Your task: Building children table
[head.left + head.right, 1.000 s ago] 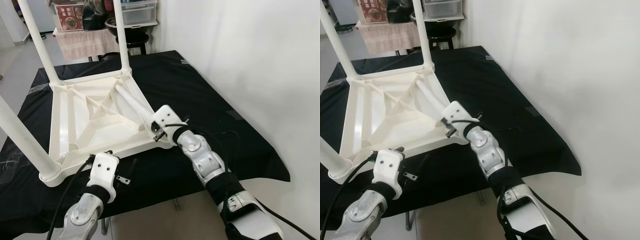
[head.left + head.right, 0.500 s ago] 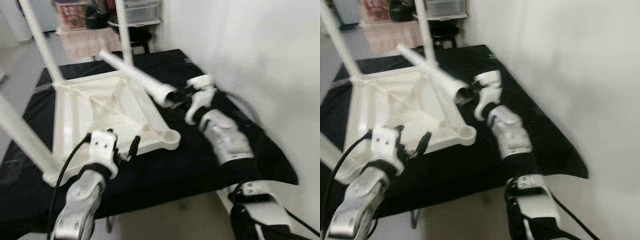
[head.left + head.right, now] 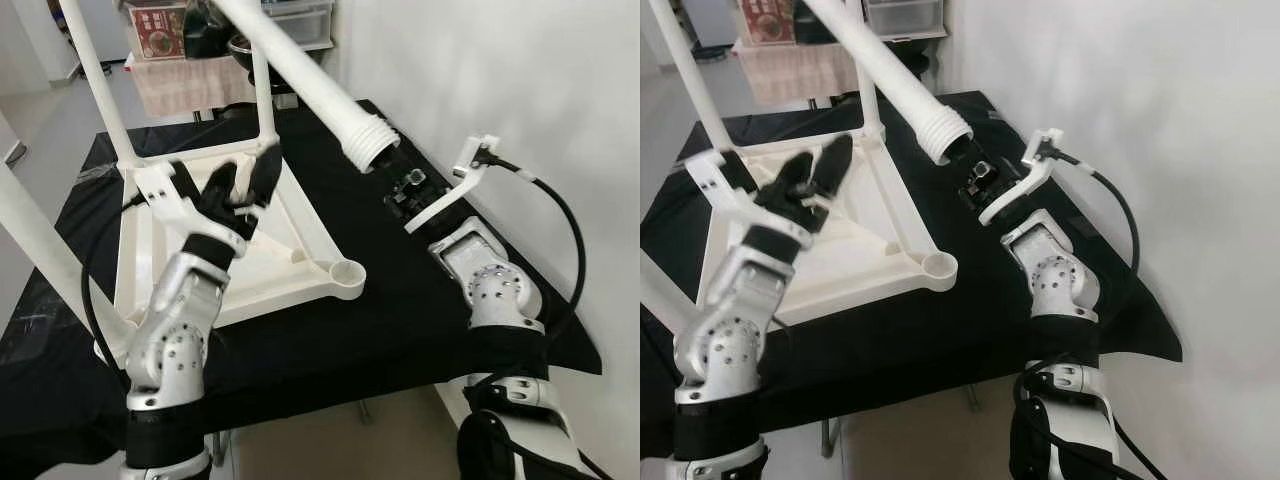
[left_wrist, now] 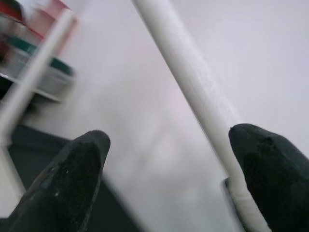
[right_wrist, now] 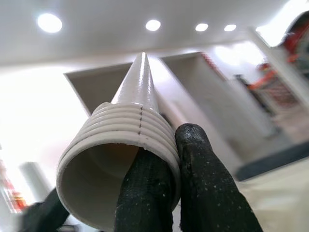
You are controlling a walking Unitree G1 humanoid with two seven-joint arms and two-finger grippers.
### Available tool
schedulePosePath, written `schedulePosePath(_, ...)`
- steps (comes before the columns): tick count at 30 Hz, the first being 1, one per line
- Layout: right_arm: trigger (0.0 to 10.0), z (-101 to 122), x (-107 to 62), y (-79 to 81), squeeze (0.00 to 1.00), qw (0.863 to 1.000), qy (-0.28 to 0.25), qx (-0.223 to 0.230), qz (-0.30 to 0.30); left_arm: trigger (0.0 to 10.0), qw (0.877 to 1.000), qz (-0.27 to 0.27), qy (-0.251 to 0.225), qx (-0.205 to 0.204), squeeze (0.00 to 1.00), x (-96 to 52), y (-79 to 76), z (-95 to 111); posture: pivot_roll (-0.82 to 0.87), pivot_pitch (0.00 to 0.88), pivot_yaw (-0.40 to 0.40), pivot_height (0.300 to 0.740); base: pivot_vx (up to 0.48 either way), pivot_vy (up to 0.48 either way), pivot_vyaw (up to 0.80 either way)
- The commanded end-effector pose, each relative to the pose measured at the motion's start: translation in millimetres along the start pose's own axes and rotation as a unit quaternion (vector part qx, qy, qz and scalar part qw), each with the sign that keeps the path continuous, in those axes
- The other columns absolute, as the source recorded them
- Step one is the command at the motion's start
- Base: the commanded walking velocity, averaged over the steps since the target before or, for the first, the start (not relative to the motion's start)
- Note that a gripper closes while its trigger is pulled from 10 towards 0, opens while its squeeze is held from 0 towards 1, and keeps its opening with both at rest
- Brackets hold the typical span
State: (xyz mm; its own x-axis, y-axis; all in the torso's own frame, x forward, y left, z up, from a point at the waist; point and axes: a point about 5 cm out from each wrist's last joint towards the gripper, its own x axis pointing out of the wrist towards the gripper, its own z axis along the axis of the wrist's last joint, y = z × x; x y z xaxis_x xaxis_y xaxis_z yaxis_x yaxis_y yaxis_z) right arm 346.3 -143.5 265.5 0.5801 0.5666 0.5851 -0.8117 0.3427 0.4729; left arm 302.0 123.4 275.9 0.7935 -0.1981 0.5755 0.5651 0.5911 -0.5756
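Note:
The white children's table [image 3: 312, 238] lies upside down on a black cloth. Three legs stand screwed in: two at the back [image 3: 95, 80] [image 3: 264, 112] and one at the front left [image 3: 40, 262]. The front right corner socket [image 3: 347, 275] is empty. My right gripper [image 3: 392, 178] is shut on the ribbed threaded end of a loose white leg [image 3: 300, 70], held in the air above the table's right side and slanting up toward the back left; the right wrist view shows the grip [image 5: 169, 145]. My left gripper [image 3: 240, 180] hangs open above the table's underside, beside that leg [image 4: 193, 82].
The black cloth [image 3: 400, 310] covers a work table that ends just before me. A white wall [image 3: 520, 80] runs close along the right. Behind the table stand a dark stool and a shelf with boxes and bins [image 3: 160, 30].
My right gripper has lifted the loose leg off the table's underside, up and to the right. My left gripper has risen from the front edge to above the table.

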Motion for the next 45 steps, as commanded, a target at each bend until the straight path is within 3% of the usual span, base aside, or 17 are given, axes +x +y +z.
schedulePosePath(1, 0.0, 9, -3.0, 14.5, 0.0, 0.997, -0.024, 0.028, 0.07, 10.0, 0.997, -0.047, -0.025, -0.059, 1.0, 6.0, -12.4, 12, -0.08, 0.023, 0.048, 0.74, 0.0, 0.0, 0.0)
schedulePosePath(8, 0.0, 3, -9.4, 27.0, 0.0, 0.99, -0.006, 0.047, 0.13, 10.0, 0.986, -0.126, -0.032, -0.104, 1.0, 5.8, -32.0, 20, -0.07, 0.02, 0.051, 0.74, 0.0, 0.0, 0.0)
schedulePosePath(9, 0.0, -9, -16.1, 42.3, 0.0, 0.979, 0.025, 0.065, 0.192, 10.0, 0.973, -0.187, -0.026, -0.131, 1.0, -0.4, -46.6, 23, -0.07, 0.018, 0.05, 0.74, 0.0, 0.0, 0.0)
schedulePosePath(17, 0.0, -38, -29.4, 61.3, 0.0, 0.955, 0.12, 0.07, 0.263, 10.0, 0.957, -0.235, -0.02, -0.169, 1.0, -8.8, -57.6, 28, -0.07, 0.012, 0.046, 0.74, 0.0, 0.0, 0.0)
schedulePosePath(18, 0.0, -41, -32.1, 62.7, 0.0, 0.952, 0.13, 0.076, 0.266, 10.0, 0.954, -0.241, -0.017, -0.176, 0.65, -9.0, -58.4, 29, -0.06, 0.009, 0.045, 0.74, 0.0, 0.0, 0.0)
schedulePosePath(19, 0.0, -43, -35.0, 62.6, 0.0, 0.95, 0.14, 0.08, 0.267, 10.0, 0.952, -0.246, -0.015, -0.181, 0.0, -9.4, -59.3, 30, -0.06, 0.009, 0.046, 0.74, 0.0, 0.0, 0.0)
schedulePosePath(22, 0.0, -45, -39.7, 61.9, 0.0, 0.947, 0.155, 0.084, 0.269, 10.0, 0.95, -0.25, -0.011, -0.187, 0.0, -9.9, -60.1, 32, -0.06, 0.008, 0.046, 0.74, 0.0, 0.0, 0.0)
schedulePosePath(24, 1.1, -52, -51.0, 49.4, 0.0, 0.947, 0.192, 0.077, 0.245, 10.0, 0.945, -0.262, -0.007, -0.195, 0.0, -12.1, -63.1, 36, -0.07, 0.009, 0.046, 0.74, 0.0, 0.0, 0.0)
schedulePosePath(27, 1.3, -55, -58.3, 37.6, 0.0, 0.95, 0.211, 0.066, 0.22, 10.0, 0.942, -0.269, -0.008, -0.199, 0.0, -13.7, -65.3, 40, -0.06, 0.01, 0.045, 0.74, 0.0, 0.0, 0.0)
schedulePosePath(28, 3.3, -56, -63.0, 28.2, 0.0, 0.953, 0.225, 0.051, 0.195, 10.0, 0.94, -0.277, -0.007, -0.2, 0.0, -16.7, -67.3, 44, -0.06, 0.012, 0.042, 0.74, 0.0, 0.0, 0.0)
schedulePosePath(29, 3.3, -56, -63.0, 28.2, 0.0, 0.953, 0.225, 0.051, 0.195, 10.0, 0.94, -0.277, -0.007, -0.2, 0.0, -16.7, -67.3, 44, -0.06, 0.012, 0.042, 0.74, 0.0, 0.0, 0.0)
schedulePosePath(30, 3.6, -57, -64.7, 24.4, 0.0, 0.954, 0.23, 0.043, 0.185, 8.9, 0.939, -0.279, -0.007, -0.2, 0.0, -17.9, -67.8, 46, -0.06, 0.014, 0.04, 0.74, 0.0, 0.0, 0.0)
schedulePosePath(31, 3.6, -57, -65.9, 22.1, 0.0, 0.955, 0.234, 0.038, 0.18, 8.9, 0.938, -0.281, -0.006, -0.201, 0.0, -18.8, -68.0, 47, -0.06, 0.014, 0.04, 0.74, 0.0, 0.0, 0.0)
schedulePosePath(32, 7.7, -57, -66.4, 20.5, 0.0, 0.956, 0.235, 0.034, 0.175, 0.0, 0.938, -0.28, -0.006, -0.203, 0.0, -20.3, -66.3, 48, -0.06, 0.014, 0.04, 0.74, 0.0, 0.0, 0.0)
schedulePosePath(35, 8.5, -56, -66.7, 19.2, 0.0, 0.956, 0.236, 0.031, 0.171, 0.0, 0.938, -0.279, -0.005, -0.207, 0.0, -22.4, -64.0, 50, -0.06, 0.014, 0.04, 0.74, 0.0, 0.0, 0.0)
schedulePosePath(36, 10.0, -55, -66.7, 17.6, 0.0, 0.957, 0.237, 0.026, 0.166, 0.0, 0.936, -0.282, -0.002, -0.21, 0.0, -25.4, -62.8, 52, -0.05, 0.018, 0.039, 0.74, 0.0, 0.0, 0.0)
schedulePosePath(45, 10.0, -52, -68.6, 11.2, 0.0, 0.956, 0.244, 0.012, 0.163, 0.0, 0.937, -0.275, 0.005, -0.214, 0.0, -41.2, -52.7, 66, -0.05, 0.021, 0.04, 0.74, 0.0, 0.0, 0.0)
